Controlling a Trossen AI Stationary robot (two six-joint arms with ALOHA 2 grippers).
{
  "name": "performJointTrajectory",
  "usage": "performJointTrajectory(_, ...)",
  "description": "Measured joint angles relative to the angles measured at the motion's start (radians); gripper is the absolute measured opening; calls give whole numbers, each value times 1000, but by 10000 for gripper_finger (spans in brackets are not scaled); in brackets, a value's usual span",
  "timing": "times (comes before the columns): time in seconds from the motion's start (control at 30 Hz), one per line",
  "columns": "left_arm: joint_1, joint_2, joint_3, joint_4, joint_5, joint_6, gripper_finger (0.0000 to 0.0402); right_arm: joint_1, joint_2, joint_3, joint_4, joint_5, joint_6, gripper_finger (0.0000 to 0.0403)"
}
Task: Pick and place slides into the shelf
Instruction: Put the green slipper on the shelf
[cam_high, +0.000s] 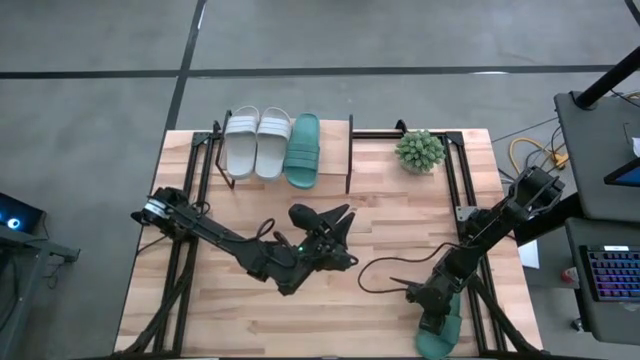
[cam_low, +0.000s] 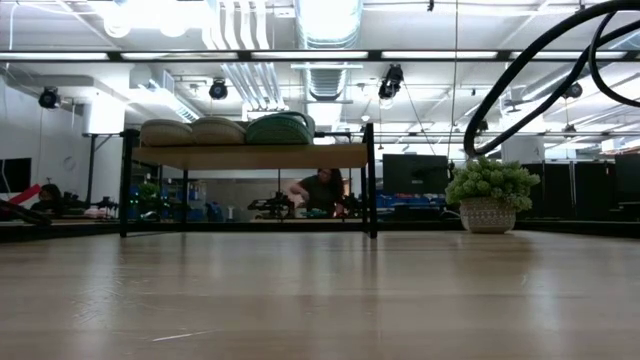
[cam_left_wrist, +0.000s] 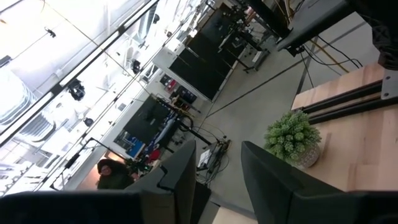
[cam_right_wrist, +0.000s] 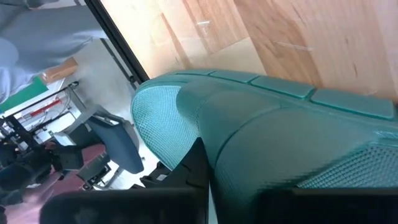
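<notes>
A: Where is the last teal slide (cam_high: 440, 340) sitting right now?

B: It is lying at the near right corner of the worktop (cam_high: 250, 330), partly overhanging the edge, with the right gripper (cam_high: 432, 322) directly on top of it. In the right wrist view the fingers (cam_right_wrist: 196, 165) are closing onto the ribbed teal strap, so I am judging it as gripped.

A: And the other three?

B: Two pale slides (cam_high: 257, 140) and one teal slide (cam_high: 303, 150) are resting side by side on the shelf (cam_high: 330, 125), the pale toes pointing away from the arms, the teal toe toward them. The open stretch of plank is lying to the right of that teal one, up to the shelf's right-hand post.

A: So which way is the carry going?

B: I am reading it as a diagonal: from the near right corner, away and leftward to that gap. The held slide's long axis is running roughly front to back, about the same as the shelved ones, so little turning seems needed.

A: Is the left arm helping?

B: No. The left gripper (cam_high: 338, 222) is hovering mid-worktop, fingers partly open around nothing, pointing toward the potted plant (cam_high: 420, 150). It is nearer the shelf, but the right arm is holding the slide.
</notes>
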Motion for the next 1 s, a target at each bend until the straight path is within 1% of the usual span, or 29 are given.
performJointTrajectory(0.23,-1,0,0,0,-34,0,112,0,-6,-1,0,5,0,12)
performJointTrajectory(0.33,-2,0,0,0,-51,6,112,-2,-10,-1,7,27,4,11)
performJointTrajectory(0.43,-4,0,0,0,-51,49,112,-3,-20,0,4,64,7,11)
performJointTrajectory(0.53,-4,0,0,0,-51,100,112,-12,-24,16,-37,94,1,11)
performJointTrajectory(0.67,-6,-10,0,0,-51,113,112,-34,-25,49,-106,117,-31,11)
performJointTrajectory(0.77,-7,-30,-2,0,-51,142,112,-56,-25,72,-135,125,-62,11)
performJointTrajectory(0.87,-7,-58,-2,3,-54,161,112,-80,-25,101,-187,160,-84,11)
performJointTrajectory(1.0,-7,-96,-4,0,-93,159,112,-121,-25,132,-240,201,-113,11)
